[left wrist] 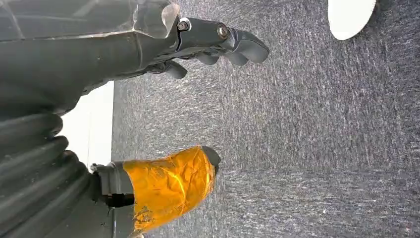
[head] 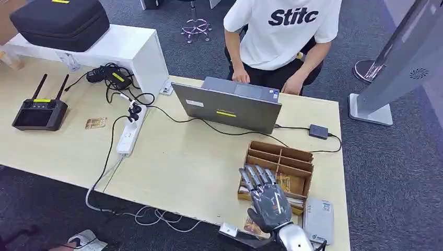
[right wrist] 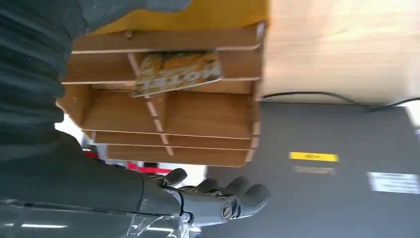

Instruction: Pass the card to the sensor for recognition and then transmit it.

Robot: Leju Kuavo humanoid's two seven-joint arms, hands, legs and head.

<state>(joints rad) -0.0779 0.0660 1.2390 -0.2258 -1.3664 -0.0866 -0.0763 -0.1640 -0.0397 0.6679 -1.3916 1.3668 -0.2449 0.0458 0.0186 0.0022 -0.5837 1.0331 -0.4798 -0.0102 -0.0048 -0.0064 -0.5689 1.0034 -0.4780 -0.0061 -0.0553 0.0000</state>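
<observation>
The right hand (head: 269, 201) hovers with fingers (head: 257, 175) spread, empty, above the wooden organizer (head: 299, 155) — I'd lower them onto the card (right wrist: 177, 73) just beneath and pinch its edge.

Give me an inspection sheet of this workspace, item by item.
Surface: light wooden table, joined to a second one on the left.
Job's things: card lying in the wooden slotted box; grey card reader beside it.
Clutter: laptop, remote controller, black case, a small card.
Hands: right hand over the box, holding nothing; left hand above carpet, holding nothing.
Cables: power strip, leads trailing off the table edge.
Surroundings: seated person at the laptop.
</observation>
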